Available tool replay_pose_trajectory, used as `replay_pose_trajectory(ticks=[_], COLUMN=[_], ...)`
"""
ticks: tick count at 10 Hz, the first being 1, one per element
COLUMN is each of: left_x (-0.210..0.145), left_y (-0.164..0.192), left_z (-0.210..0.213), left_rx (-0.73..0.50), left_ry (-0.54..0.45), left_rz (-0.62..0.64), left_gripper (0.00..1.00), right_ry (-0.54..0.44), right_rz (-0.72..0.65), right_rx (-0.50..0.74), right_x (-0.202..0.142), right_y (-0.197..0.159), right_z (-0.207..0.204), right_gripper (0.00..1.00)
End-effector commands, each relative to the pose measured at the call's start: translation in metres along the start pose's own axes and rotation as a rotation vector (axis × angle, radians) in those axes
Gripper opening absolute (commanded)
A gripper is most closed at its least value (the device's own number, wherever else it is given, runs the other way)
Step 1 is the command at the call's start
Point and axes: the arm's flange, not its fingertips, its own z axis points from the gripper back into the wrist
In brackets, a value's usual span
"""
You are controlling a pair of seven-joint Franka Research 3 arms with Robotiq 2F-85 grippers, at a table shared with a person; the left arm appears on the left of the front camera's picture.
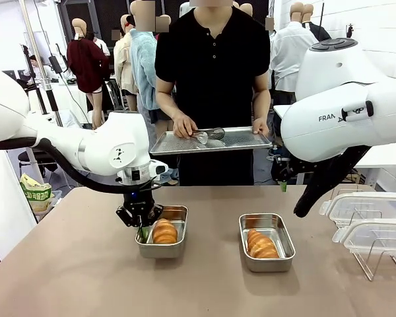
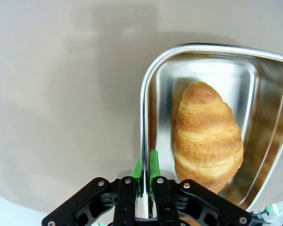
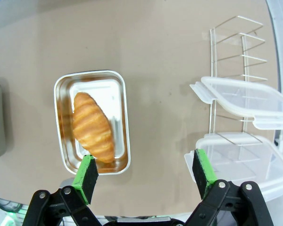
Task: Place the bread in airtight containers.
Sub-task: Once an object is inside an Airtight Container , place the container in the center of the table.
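Note:
Two steel airtight containers stand open on the brown table, each with one piece of bread inside. In the left container [image 1: 161,250] lies a golden croissant [image 1: 164,231]; my left gripper [image 1: 142,229] is shut on that container's left rim. The left wrist view shows the green pads [image 2: 153,165] pinching the rim, with the container [image 2: 217,70] and its croissant [image 2: 207,136] just beyond. The right container [image 1: 268,263] holds the other croissant [image 1: 261,244]. My right gripper [image 3: 144,172] hangs open above the table, between that container [image 3: 96,87] with its croissant [image 3: 93,127] and the lids.
Two clear white-rimmed lids [image 1: 366,210] [image 1: 376,234] rest on a wire rack [image 1: 376,261] at the right; they also appear as lids [image 3: 245,96] [image 3: 240,155] from the right wrist. A person across the table holds a flat steel tray [image 1: 241,139] with tongs [image 1: 208,135].

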Motion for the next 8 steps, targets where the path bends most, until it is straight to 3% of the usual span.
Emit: replay_pose_trajectory(ticks=[1, 3, 8], left_x=[-0.002, -0.008, -0.016], left_y=[0.0, -0.004, -0.01], left_z=[-0.005, -0.007, -0.005], left_rx=[0.019, 0.026, -0.022], left_ry=[-0.087, -0.16, -0.132], left_rz=[-0.022, 0.002, 0.05], left_gripper=[0.0, 0.0, 0.0], right_ry=[0.001, 0.001, 0.001], right_rz=[0.002, 0.002, 0.002], right_rx=[-0.002, -0.002, -0.002], right_x=[-0.001, -0.001, -0.001], right_y=[0.001, 0.001, 0.001], right_z=[0.0, 0.0, 0.0], right_gripper=[1.0, 1.0, 1.0])
